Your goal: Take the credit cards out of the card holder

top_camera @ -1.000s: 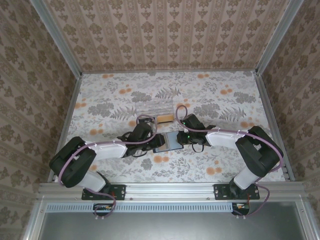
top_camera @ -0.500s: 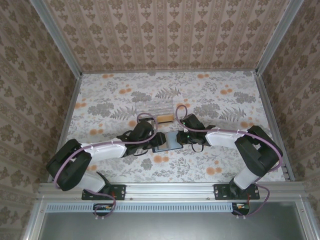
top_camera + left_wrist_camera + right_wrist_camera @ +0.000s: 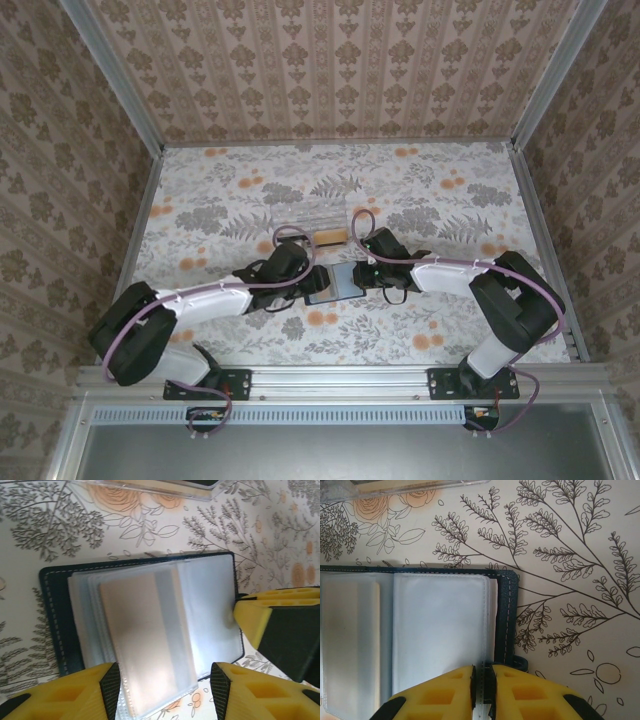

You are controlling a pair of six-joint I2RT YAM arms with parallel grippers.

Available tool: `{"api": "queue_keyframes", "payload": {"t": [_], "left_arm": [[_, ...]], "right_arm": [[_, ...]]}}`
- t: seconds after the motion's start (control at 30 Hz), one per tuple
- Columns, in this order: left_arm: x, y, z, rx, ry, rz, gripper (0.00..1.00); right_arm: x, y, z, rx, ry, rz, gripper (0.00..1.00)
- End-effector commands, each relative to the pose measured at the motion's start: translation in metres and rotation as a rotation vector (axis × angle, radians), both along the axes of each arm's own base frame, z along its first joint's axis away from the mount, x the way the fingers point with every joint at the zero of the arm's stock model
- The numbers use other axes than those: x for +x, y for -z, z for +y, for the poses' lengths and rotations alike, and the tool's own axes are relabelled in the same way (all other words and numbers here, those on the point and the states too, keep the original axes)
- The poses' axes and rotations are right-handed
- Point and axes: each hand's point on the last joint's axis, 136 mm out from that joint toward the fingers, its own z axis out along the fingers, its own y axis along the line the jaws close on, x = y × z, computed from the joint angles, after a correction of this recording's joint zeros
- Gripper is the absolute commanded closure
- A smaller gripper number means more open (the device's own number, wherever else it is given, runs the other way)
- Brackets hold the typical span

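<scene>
Two grippers meet at an open card holder

Most of the top view is the floral-patterned table, set between papered walls. The left arm and right arm both reach inward to its middle. Just past their wrists lies a clear plastic box, apart from the holder.

The card holder lies flat and open on the table between the two wrists. Its navy cover is down and its clear sleeves face up.

The left gripper hangs over the near edge of the sleeves. Its fingers are spread wide, one on each side of the top sleeve, and they grip nothing.

The right gripper has its fingers pressed almost together. They pinch the thin edge of a clear sleeve beside the holder's stitched border and snap tab.

An orange-tan credit card sits inside the uppermost sleeve, slightly askew against the cover.
</scene>
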Motion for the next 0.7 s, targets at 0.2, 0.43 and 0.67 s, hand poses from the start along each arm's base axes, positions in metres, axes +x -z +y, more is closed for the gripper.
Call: {"api": "queue_keyframes", "payload": {"t": [0.2,0.43,0.67], "left_arm": [[-0.002,0.012,-0.009,0.016,0.024,0.037,0.47],[-0.005,0.016,-0.007,0.043,0.022,0.046,0.46],[-0.006,0.024,-0.014,0.02,0.037,0.072,0.47]], "right_arm": [[-0.019,0.021,-0.007,-0.036,-0.006,0.089,0.8],[-0.019,0.022,-0.007,-0.036,-0.006,0.089,0.8],[-0.019,0.022,-0.007,-0.033,-0.007,0.089,0.8]]}}
